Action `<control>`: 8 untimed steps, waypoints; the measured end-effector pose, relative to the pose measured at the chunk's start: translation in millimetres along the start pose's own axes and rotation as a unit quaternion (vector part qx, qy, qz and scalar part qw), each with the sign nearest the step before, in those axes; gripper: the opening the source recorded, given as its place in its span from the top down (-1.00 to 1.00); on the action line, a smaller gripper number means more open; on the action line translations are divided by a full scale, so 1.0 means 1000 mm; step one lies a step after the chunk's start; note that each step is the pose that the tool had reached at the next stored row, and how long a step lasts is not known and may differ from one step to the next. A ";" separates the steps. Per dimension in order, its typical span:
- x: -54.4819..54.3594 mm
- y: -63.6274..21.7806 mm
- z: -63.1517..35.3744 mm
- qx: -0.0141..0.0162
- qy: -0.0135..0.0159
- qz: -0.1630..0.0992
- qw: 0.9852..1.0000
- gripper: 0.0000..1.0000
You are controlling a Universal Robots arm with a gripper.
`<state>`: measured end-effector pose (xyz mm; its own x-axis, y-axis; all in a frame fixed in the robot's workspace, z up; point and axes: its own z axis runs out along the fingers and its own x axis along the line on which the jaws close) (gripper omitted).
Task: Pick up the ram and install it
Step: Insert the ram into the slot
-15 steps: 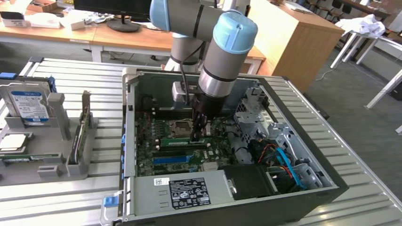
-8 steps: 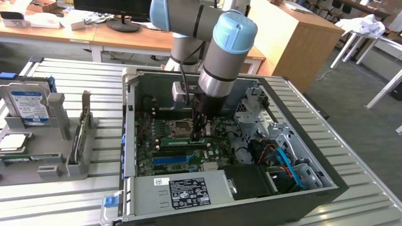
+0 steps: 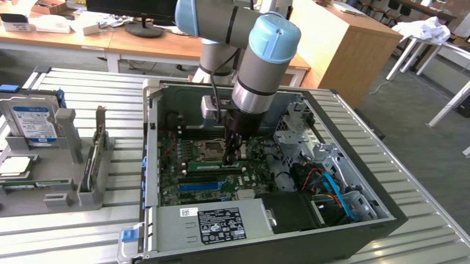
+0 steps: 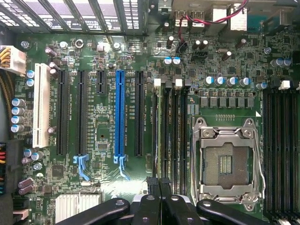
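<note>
Closest to wrist cam: black gripper point(image 4: 158, 182), jaws pressed together, tips over DIMM slots point(image 4: 169, 131) beside open CPU socket point(image 4: 226, 161). Also laid out flat there: blue PCIe slot point(image 4: 120, 112), white PCI slot point(image 4: 41, 105). From ext. view instead: arm point(image 3: 261, 60) reaching down into open PC case point(image 3: 378, 184), labelled PSU point(image 3: 213, 223), hard drive point(image 3: 33, 124) in grey tray point(image 3: 66, 192) on ext. view's left. As for ram point(image 3: 209, 164): thin green strip w/ dark chips, lying along mobo slot, right at gripper tips; contact not clear.

Soft daylight is filling the room. Glare is washing the bench point(image 3: 433, 234) slats at 5 o'clock, exterior view; computer case point(image 3: 156, 165) interior is sitting shaded.
</note>
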<state>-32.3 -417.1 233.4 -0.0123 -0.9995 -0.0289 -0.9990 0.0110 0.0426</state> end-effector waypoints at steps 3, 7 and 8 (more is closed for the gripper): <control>0.000 0.0000 0.0000 0.000 0.000 0.000 1.000 0.76; 0.000 0.0000 0.0001 0.000 0.000 0.000 1.000 0.76; 0.000 0.0000 0.0000 0.000 0.000 0.000 1.000 0.76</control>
<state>-32.3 -416.7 233.4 -0.0122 -0.9995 -0.0287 -0.9990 0.0110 0.0427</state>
